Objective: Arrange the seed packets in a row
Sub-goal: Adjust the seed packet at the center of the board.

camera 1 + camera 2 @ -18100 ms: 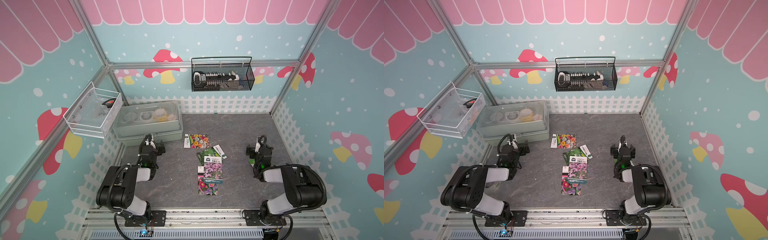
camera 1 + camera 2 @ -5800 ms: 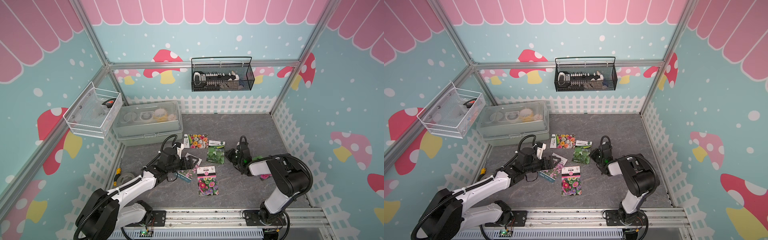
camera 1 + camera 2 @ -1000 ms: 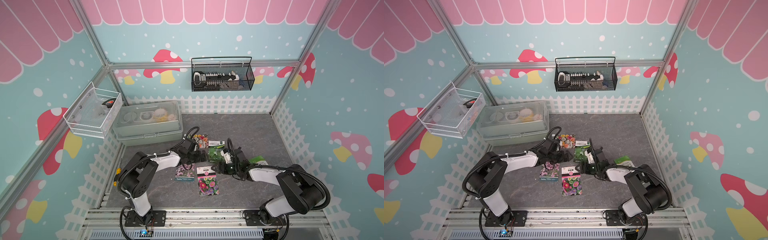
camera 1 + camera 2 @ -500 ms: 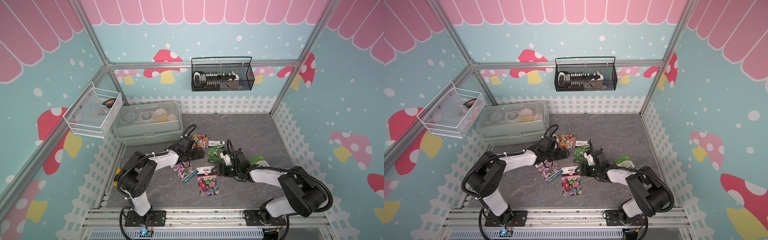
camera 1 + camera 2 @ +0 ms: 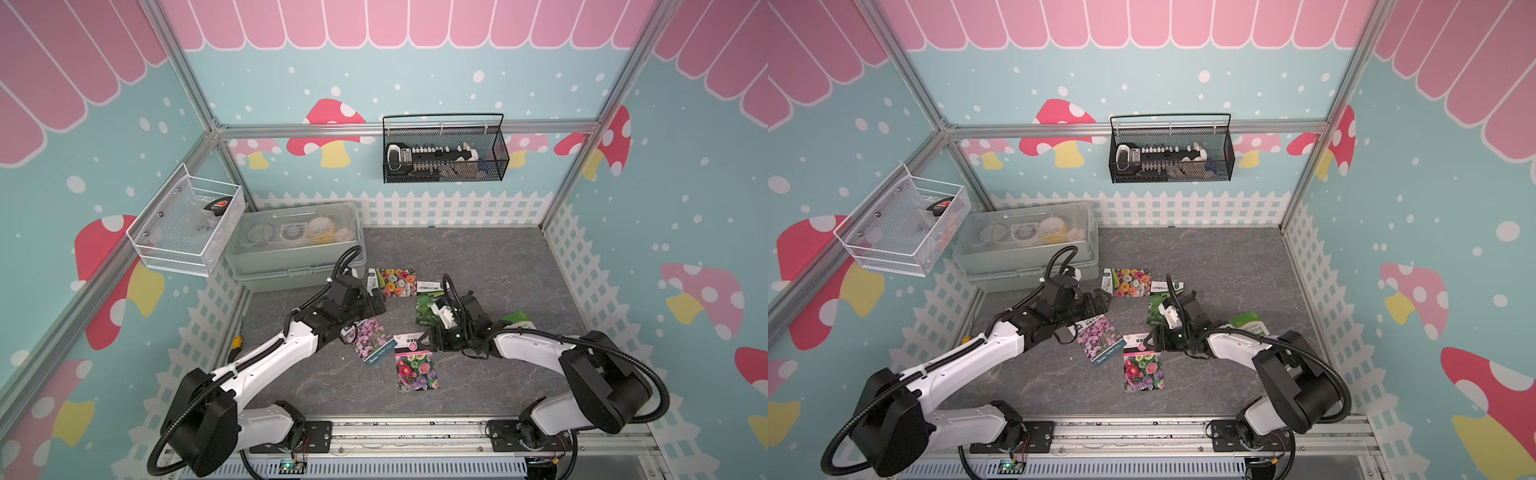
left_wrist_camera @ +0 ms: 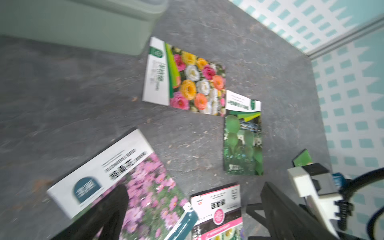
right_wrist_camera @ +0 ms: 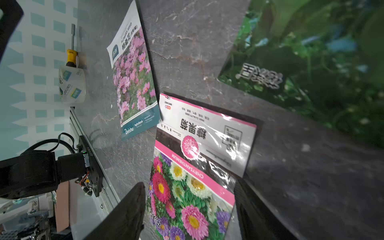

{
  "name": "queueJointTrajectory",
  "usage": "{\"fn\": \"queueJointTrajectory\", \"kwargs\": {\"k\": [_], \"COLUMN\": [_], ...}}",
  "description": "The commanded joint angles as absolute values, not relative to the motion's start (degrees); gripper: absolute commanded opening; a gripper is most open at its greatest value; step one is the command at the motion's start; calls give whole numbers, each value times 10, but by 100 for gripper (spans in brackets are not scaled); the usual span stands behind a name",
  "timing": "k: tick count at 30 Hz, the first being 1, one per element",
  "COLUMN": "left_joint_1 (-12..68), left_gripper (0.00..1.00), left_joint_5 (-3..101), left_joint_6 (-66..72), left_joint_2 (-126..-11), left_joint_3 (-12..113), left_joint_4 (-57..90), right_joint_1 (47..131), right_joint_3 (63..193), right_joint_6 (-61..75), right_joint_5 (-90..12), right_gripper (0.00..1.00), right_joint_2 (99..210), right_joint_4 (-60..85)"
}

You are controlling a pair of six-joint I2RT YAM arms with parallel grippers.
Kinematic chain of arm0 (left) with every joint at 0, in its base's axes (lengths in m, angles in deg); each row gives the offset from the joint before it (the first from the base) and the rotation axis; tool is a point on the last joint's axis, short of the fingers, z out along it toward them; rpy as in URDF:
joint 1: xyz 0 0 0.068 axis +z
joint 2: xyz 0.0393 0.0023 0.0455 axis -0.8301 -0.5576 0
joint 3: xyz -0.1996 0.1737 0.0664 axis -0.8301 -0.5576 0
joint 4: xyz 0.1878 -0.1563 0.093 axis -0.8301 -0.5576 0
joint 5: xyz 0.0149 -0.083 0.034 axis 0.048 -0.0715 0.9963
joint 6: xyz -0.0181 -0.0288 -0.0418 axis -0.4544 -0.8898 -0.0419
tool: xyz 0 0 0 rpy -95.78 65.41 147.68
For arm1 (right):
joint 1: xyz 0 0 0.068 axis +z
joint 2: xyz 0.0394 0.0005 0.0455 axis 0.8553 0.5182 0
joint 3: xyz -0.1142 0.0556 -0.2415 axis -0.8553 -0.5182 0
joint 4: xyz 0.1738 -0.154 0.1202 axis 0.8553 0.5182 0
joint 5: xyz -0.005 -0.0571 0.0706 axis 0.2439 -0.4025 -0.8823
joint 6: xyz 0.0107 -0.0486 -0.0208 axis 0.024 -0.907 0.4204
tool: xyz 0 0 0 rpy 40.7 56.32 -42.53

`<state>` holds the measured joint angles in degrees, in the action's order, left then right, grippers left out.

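Observation:
Several seed packets lie flat on the grey table in both top views: a rose packet (image 5: 397,282), a green-leaf packet (image 5: 428,305), a tilted pink-flower packet (image 5: 372,340), a chrysanthemum packet (image 5: 415,365) and a green packet (image 5: 515,320) behind the right arm. My left gripper (image 5: 379,305) is open well above the table near the pink-flower packet's (image 6: 128,187) white end, holding nothing. My right gripper (image 7: 193,209) is open and low over the chrysanthemum packet (image 7: 193,166), one finger on each side of its long edges. The pink-flower packet's corner overlaps the chrysanthemum packet's label end.
A clear lidded box (image 5: 295,245) stands at the back left. A tape roll (image 7: 71,85) and a yellow-handled screwdriver (image 5: 237,343) lie by the left fence. A white wire basket (image 5: 187,226) and a black mesh basket (image 5: 444,153) hang on the walls.
The pink-flower packet has turned from straight to tilted, its corner now against the chrysanthemum packet. My left gripper has moved higher. My right gripper has edged over the chrysanthemum packet.

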<state>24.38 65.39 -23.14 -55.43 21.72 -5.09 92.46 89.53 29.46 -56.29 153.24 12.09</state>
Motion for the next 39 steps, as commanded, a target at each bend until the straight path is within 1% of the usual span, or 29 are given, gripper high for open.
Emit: {"fn": "queueJointTrajectory", "kwargs": {"k": [1,4,9,12,14,18,25,32,39], "left_joint_1": [246,259,299,324,357,384,389,389,398], "left_gripper": [99,99,99,99,99,99,99,99,99], "left_joint_5": [741,776,778,752,724,676,626,603,594], "left_joint_6": [-295,-320,-329,-328,-329,-327,-314,-308,-296], "left_joint_2": [-512,-488,-476,-480,-495,-539,-624,-680,-706], "left_joint_3": [163,132,108,85,74,61,106,156,188], "left_joint_4": [-132,-153,-151,-116,-97,-42,11,35,35], "right_joint_1": [938,940,944,952,960,987,1024,1048,1079], "right_joint_3": [960,1014,1092,1120,1129,1141,1112,1103,1111], "right_joint_6": [264,266,266,262,263,266,293,308,326], "right_joint_5": [-569,-572,-597,-607,-613,-614,-620,-623,-635], "right_gripper": [68,68,68,68,68,68,68,68,68], "right_joint_2": [1589,1651,1738,1776,1788,1799,1788,1775,1790], "right_joint_4": [127,109,101,111,110,115,88,85,70]}}
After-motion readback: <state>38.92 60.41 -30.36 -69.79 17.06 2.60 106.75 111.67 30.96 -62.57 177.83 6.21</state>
